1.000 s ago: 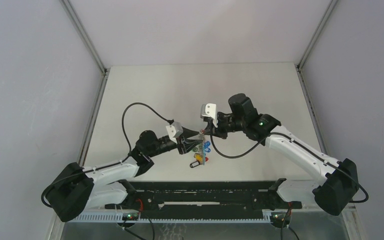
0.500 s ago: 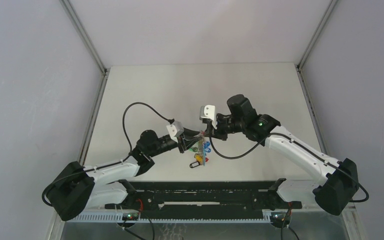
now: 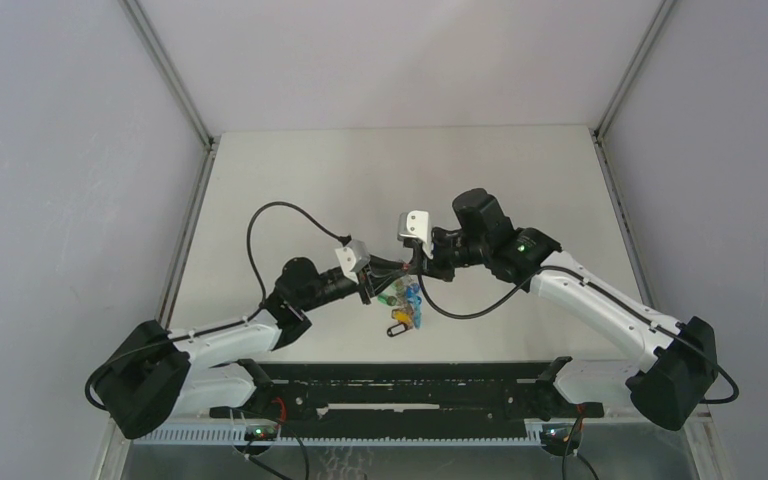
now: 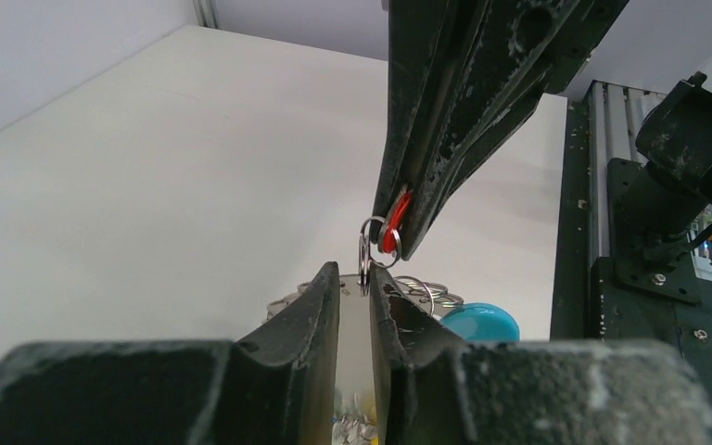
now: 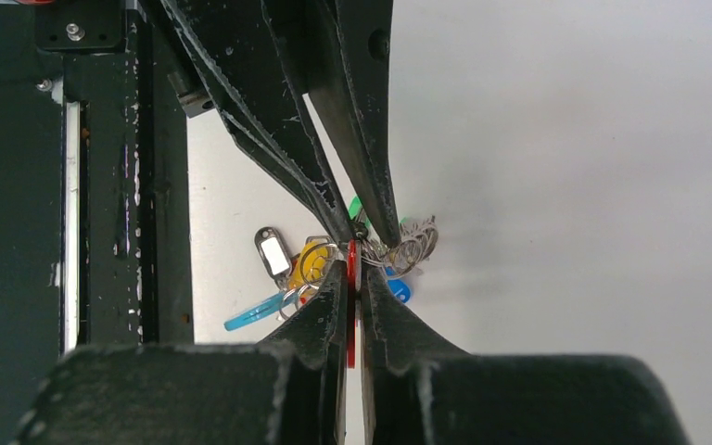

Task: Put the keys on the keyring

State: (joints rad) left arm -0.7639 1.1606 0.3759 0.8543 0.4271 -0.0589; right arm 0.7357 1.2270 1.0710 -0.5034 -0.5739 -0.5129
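My right gripper (image 5: 353,273) is shut on the key's red tag (image 5: 351,278), which stands edge-on between its pads. In the left wrist view the red tag (image 4: 392,232) shows at the right fingertips (image 4: 408,236), with its small split ring (image 4: 371,243) hanging just above my left gripper (image 4: 357,287). A pale metal strip of the keyring (image 4: 355,352) fills the narrow gap between the left jaws. The keyring's bunch of coloured tags (image 3: 400,305) hangs under both gripper tips, which meet over the table's middle. The left fingers (image 5: 371,139) converge on its silver rings (image 5: 413,246).
Blue (image 5: 252,311), yellow (image 5: 313,264), white (image 5: 273,252) and green (image 5: 356,209) tags hang from the bunch. A black rail (image 3: 400,385) runs along the near table edge, well away from the grippers. Grey walls enclose the white table (image 3: 400,170) on three sides.
The left jaws have narrowed around the keyring strip. The left wrist has shifted slightly up and right, and the bunch moved right with it. The right gripper stays shut on the red tag.
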